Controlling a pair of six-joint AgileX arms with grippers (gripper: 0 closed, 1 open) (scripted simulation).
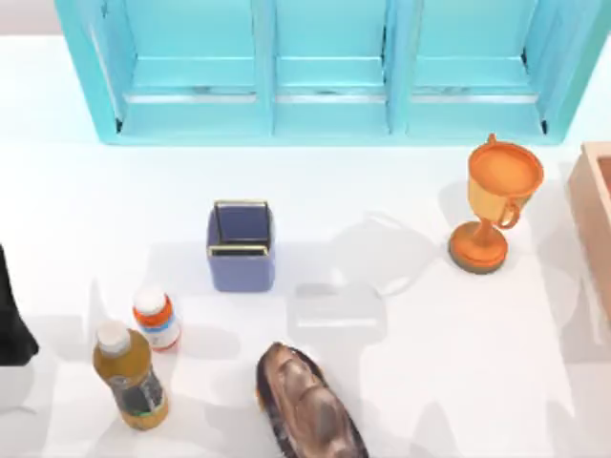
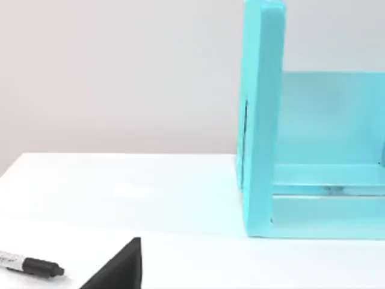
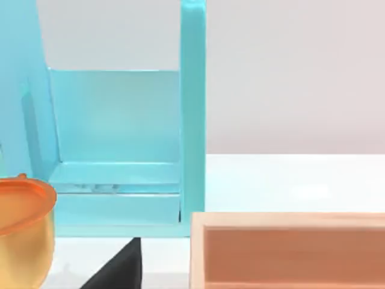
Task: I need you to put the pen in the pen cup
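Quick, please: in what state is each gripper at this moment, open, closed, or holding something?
Left gripper: cannot be told; a dark part of it lies near the pen.
Right gripper: cannot be told.

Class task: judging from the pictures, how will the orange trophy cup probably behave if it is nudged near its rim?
The orange trophy cup probably tips easily: a wide bowl sits on a thin stem above a smaller base. Its glossy surface suggests it may slip in a grasp. It looks rigid, so it likely would not flex.
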